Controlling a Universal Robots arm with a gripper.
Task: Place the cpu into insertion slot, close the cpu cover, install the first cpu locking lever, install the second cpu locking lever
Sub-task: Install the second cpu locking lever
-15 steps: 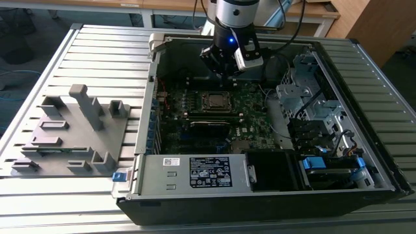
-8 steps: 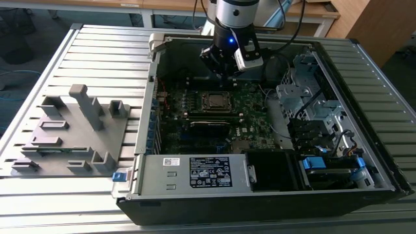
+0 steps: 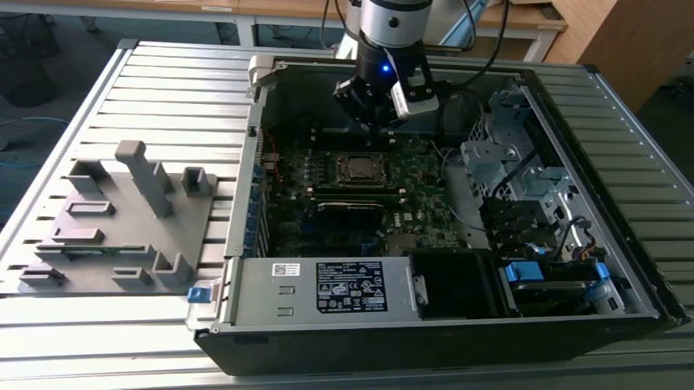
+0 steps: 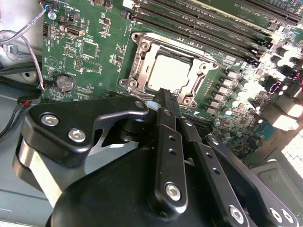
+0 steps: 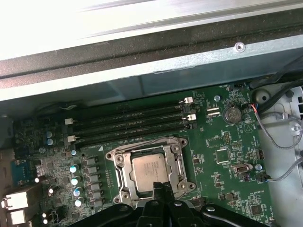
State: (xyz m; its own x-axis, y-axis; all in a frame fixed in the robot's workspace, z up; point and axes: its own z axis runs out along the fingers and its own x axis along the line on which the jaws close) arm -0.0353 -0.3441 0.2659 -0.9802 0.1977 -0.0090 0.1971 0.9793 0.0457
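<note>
Hanging over the open computer case point(image 3: 434, 325), the arm's gripper point(image 3: 375, 130) points down at the motherboard point(image 3: 358, 195), with its tip just beside the socket edge that faces the case wall. In both wrist views the two black fingers point(image 4: 166, 123) lie pressed together with no gap and nothing between them, so the jaws are together and empty. The cpu point(image 5: 150, 171) lies flat inside the insertion slot point(image 5: 182, 163), its silvery-grey face up; in the second wrist view it shows as a pale square point(image 4: 169, 72) just beyond the fingertips. The cpu cover point(image 5: 124, 170) lies down around the chip as a thin metal frame, its cut-out showing the chip's face. Whether either locking lever is latched cannot be told. Long black memory slots point(image 5: 128, 124) sit next to the socket. In the exterior view the case rests on a slatted metal table point(image 3: 162, 89), with a grey fixture point(image 3: 119, 219) well apart at the exterior view's left.
</note>
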